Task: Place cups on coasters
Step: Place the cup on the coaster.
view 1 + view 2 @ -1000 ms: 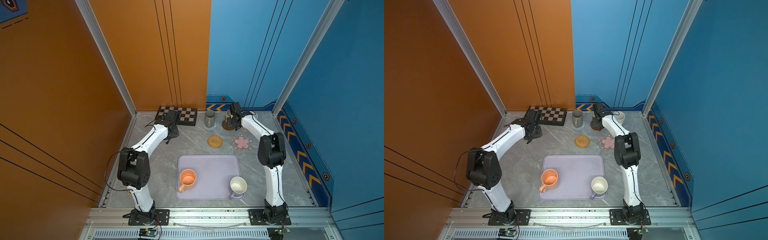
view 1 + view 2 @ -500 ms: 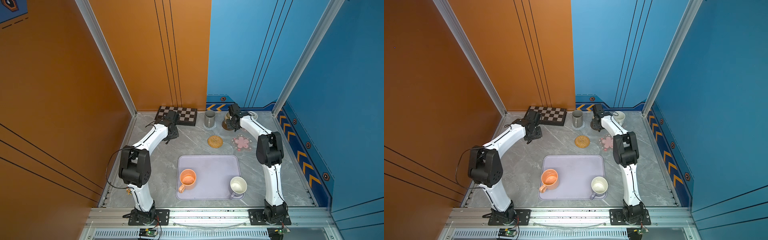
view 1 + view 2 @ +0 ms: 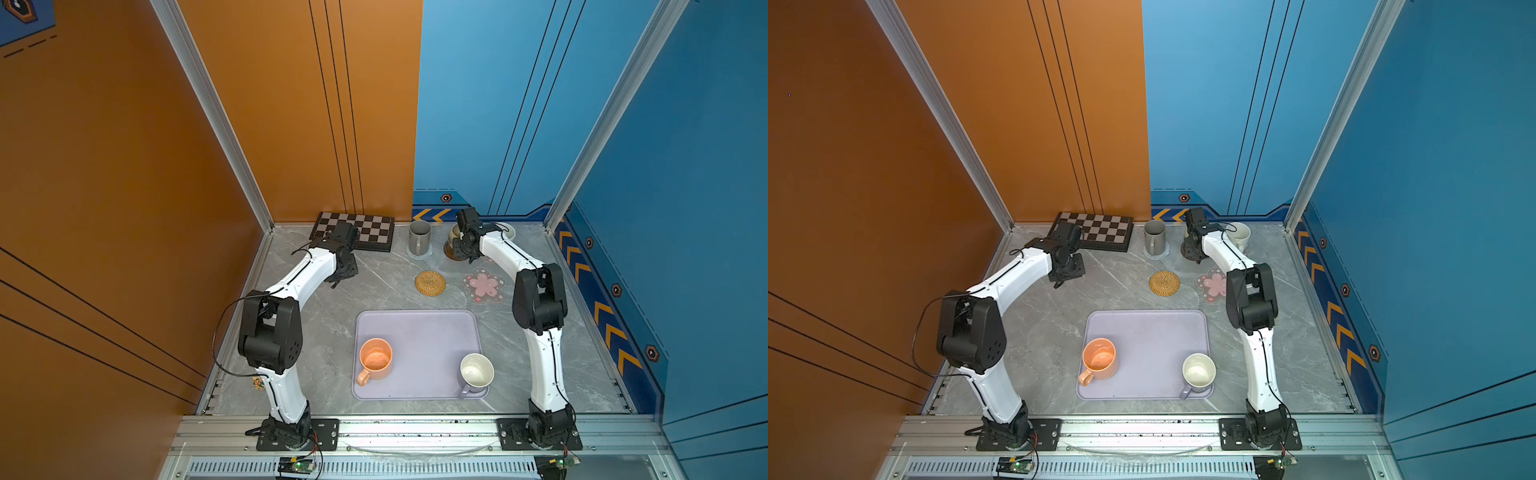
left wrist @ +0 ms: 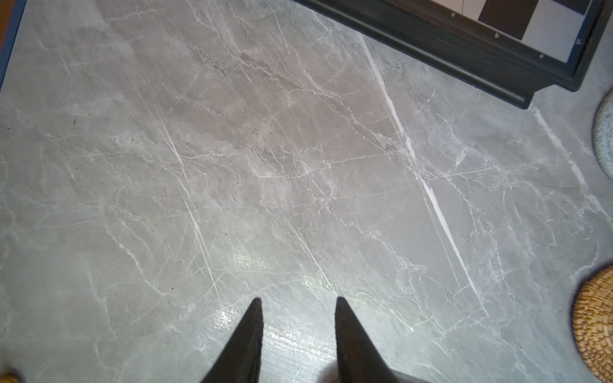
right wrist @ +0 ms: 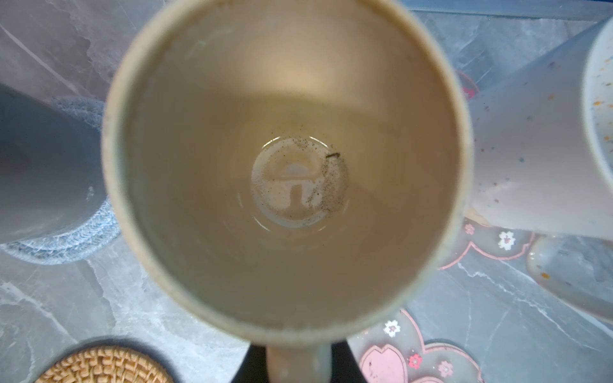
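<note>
Your right gripper [image 5: 298,363]: clamped on the beige mug [image 5: 285,99] handle, desk [image 5: 99,298] far edge.
Your left gripper [image 4: 297,308]: parted, empty.

Both top views high, steeply down on whole table [image 3: 328,332]; wrist views close, downward.

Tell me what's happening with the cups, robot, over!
Left pincer open, empty, over bare table. Right pincer shut on beige mug by its handle, over brown coaster. Speckled mug and grey mug close alongside.
</note>
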`<control>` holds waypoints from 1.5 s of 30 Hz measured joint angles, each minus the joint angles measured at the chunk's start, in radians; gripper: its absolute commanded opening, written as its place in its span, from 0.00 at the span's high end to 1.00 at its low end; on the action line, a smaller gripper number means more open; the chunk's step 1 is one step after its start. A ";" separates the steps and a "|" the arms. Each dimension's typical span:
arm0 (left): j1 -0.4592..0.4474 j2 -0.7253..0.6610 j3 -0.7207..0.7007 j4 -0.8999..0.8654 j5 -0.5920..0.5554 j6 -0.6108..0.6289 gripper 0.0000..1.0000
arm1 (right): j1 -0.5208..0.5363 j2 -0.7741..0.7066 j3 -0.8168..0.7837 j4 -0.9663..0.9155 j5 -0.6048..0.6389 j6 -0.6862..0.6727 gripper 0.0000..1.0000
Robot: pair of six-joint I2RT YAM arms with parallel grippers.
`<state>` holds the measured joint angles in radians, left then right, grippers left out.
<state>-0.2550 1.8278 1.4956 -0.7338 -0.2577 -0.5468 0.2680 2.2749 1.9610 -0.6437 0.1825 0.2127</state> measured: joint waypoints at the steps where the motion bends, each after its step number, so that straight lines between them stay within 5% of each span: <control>1: 0.000 0.000 0.000 0.000 0.001 0.000 0.63 | 0.000 0.001 0.001 0.000 0.000 0.000 1.00; 25: 0.001 0.023 0.000 0.000 0.013 -0.004 0.63 | 0.000 0.045 0.028 -0.008 -0.004 0.001 1.00; 31: 0.001 0.034 0.000 0.000 0.024 -0.005 0.63 | 0.000 0.045 0.030 -0.011 -0.005 0.005 0.76; 38: 0.001 0.034 0.000 0.000 0.024 -0.011 0.63 | -0.001 0.045 0.046 -0.010 -0.008 0.024 0.64; 45: 0.001 0.034 0.002 0.000 0.025 -0.011 0.63 | -0.001 0.045 0.047 -0.010 -0.026 0.032 0.63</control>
<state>-0.2539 1.8614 1.4975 -0.7338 -0.2329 -0.5579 0.2668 2.3196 2.0083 -0.6540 0.1570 0.2443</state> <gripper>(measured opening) 0.370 0.372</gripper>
